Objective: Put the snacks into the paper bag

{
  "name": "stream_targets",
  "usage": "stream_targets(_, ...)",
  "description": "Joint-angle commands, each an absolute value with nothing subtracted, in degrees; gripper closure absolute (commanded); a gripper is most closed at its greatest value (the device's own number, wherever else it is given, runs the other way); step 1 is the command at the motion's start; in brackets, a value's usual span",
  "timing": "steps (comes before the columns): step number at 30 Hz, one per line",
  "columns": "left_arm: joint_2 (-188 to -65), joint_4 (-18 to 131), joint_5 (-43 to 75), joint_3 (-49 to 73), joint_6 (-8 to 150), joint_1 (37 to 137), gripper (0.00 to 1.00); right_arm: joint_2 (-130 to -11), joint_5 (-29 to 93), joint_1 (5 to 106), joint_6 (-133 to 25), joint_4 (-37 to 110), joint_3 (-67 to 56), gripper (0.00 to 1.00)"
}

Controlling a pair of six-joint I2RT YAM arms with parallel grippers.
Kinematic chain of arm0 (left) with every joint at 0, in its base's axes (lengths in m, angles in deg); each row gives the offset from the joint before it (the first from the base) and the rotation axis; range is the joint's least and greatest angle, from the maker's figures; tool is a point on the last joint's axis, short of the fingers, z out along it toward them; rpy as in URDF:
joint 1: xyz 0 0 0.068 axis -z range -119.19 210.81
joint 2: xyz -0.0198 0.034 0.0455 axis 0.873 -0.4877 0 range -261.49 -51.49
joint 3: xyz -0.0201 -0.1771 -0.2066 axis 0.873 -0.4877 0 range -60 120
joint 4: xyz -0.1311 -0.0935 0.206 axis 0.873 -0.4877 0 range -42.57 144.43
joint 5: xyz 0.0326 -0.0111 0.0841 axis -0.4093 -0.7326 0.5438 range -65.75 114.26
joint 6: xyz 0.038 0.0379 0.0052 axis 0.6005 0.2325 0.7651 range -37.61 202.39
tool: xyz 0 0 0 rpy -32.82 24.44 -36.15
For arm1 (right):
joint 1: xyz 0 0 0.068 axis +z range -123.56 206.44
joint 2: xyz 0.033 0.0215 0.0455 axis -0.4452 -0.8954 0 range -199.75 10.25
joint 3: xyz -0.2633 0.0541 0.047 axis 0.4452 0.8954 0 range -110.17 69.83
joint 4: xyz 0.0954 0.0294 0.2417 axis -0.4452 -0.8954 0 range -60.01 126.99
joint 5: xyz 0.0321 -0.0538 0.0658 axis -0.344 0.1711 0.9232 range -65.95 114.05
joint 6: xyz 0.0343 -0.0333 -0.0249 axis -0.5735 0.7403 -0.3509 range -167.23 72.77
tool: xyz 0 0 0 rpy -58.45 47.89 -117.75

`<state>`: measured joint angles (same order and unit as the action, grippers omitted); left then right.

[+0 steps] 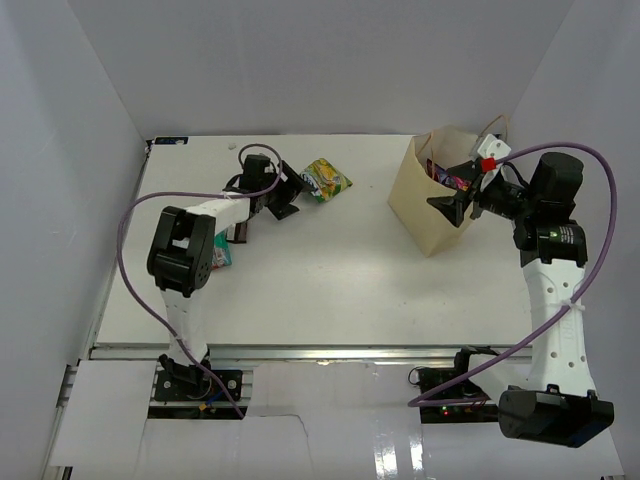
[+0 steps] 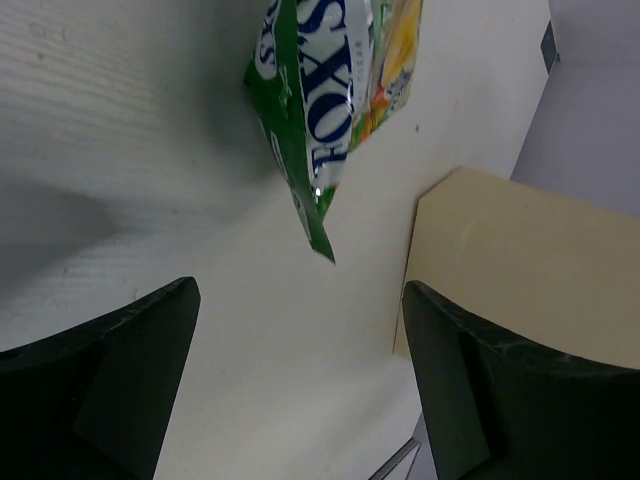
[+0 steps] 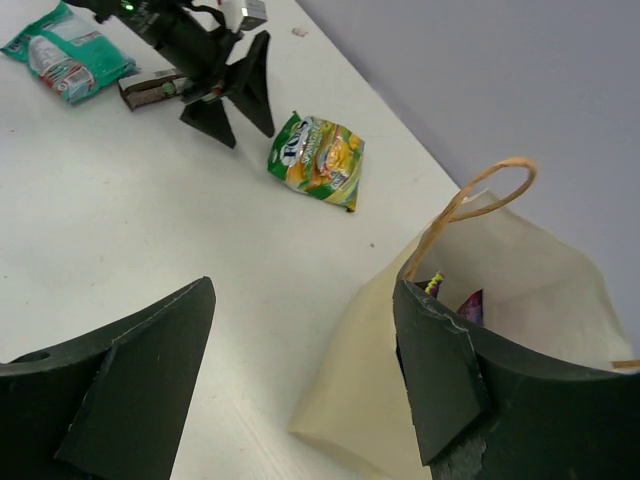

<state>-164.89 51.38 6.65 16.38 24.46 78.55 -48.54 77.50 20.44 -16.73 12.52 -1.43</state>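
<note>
Plain white walls (image 1: 300,60) enclose our white table (image 1: 330,270). The paper bag (image 1: 425,205) stands on it, upright. Our right gripper (image 1: 458,192), spread wide and empty, hovers at the bag's rim; a nudge could topple the bag. Well left of the bag, our left gripper (image 1: 290,193) gapes empty beside the green-yellow packet (image 1: 327,180).

Top camera looks down from the near side; the left wrist camera sits low and close, the right one higher and farther off, both sharing the green-yellow packet (image 3: 318,160).

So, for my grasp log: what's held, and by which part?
Nothing; left gripper open short of the green-yellow snack packet, right gripper open at the tan paper bag.
</note>
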Motion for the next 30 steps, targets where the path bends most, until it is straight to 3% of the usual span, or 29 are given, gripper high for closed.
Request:
stream_targets(1, -169.49, 58.20, 5.45, 22.61, 18.32, 78.39, 0.10, -46.97, 80.57, 20.28, -16.82, 11.50, -0.40, 0.22)
stream_targets(3, -172.50, 58.21, 4.31, 25.33, 18.23, 78.39, 0.11, -46.71, 80.57, 20.28, -16.73, 11.50, 0.13, 0.21)
stream_targets(10, -182.26, 57.60, 1.67, 33.07, 16.39, 78.39, 0.28, -46.62, 83.64, 20.28, -18.14, 11.59, 1.63, 0.21)
stream_targets(16, -184.64, 59.26, -0.96, 34.57, 17.35, 78.39, 0.60, -46.44, 95.14, 20.55, -10.59, 4.39, 1.89, 0.22)
stream_targets(18, -183.95, 59.79, -2.11, 34.49, 20.49, 78.30, 0.74, -46.44, 96.21, 21.42, -9.09, 2.72, 2.33, 0.22)
stream_targets(21, -181.32, 60.76, -4.83, 32.91, 24.72, 78.30, 0.88, -46.62, 96.21, 22.83, -9.09, 2.62, 2.77, 0.23)
stream_targets(27, -168.32, 60.41, -12.38, 24.74, 42.09, 78.30, 0.93, -48.37, 93.93, 28.61, -8.04, 3.59, 1.98, 0.23)
stream_targets(30, -158.24, 55.34, -14.15, 18.94, 49.67, 78.74, 0.93, -50.74, 94.19, 32.05, 1.60, -2.26, -0.65, 0.18)
